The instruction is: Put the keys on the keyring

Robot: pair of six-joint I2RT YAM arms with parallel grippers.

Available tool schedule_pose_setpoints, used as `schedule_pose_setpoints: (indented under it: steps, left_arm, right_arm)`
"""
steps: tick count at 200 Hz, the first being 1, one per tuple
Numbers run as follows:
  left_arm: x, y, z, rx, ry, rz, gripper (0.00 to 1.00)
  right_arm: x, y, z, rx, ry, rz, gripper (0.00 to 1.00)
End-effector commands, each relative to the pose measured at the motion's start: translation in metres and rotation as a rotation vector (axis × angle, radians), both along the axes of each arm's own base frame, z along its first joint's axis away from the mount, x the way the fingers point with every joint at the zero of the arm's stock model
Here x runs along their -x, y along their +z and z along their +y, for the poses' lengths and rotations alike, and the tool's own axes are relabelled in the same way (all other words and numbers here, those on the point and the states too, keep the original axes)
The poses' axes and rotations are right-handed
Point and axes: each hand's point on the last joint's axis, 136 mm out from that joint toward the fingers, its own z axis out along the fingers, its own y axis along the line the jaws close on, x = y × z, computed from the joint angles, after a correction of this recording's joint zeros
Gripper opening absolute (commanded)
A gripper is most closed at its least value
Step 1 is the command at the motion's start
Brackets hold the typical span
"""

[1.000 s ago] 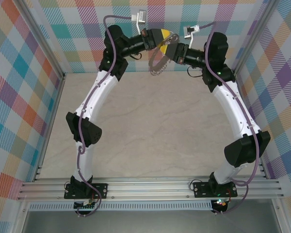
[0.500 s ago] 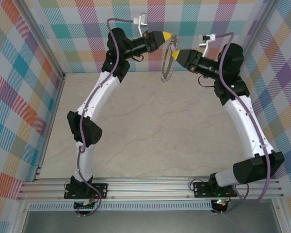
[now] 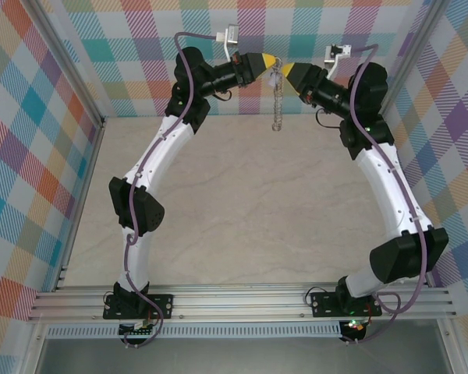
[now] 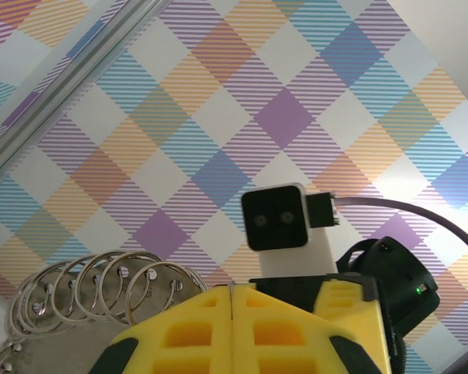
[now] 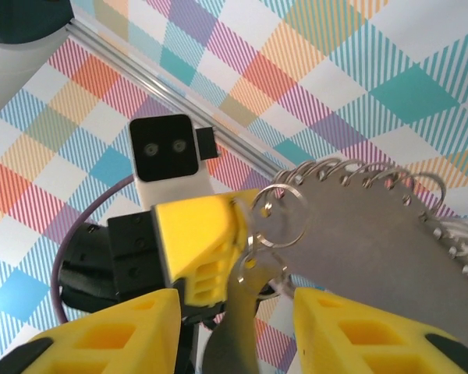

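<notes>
Silvery keyring (image 3: 278, 101) vertical, edge-on, midair

Top view looks down; left wrist camera (image 5: 165, 149) faces right wrist camera (image 4: 274, 220).

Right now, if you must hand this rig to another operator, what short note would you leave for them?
Left gripper: shut on the keyring, which hangs in the air.
Right gripper: jaws apart, at the ring's top.
The key: hanging at the left fingertips, by a small ring; threaded or not, I cannot tell.
Left to do: confirm the threading, then let go.
</notes>
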Motion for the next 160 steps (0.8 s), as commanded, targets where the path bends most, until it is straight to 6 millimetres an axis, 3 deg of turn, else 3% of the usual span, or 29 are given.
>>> schedule_pose_setpoints:
  steps: [1, 160]
  left_arm:
    - [0.024, 0.037, 0.008, 0.068, -0.007, -0.088, 0.00]
    - [0.019, 0.034, 0.006, 0.072, -0.004, -0.082, 0.00]
  right_arm:
    - [0.003, 0.032, -0.003, -0.038, -0.010, -0.086, 0.41]
    - [-0.009, 0.039, 0.008, -0.055, 0.051, -0.095, 0.25]
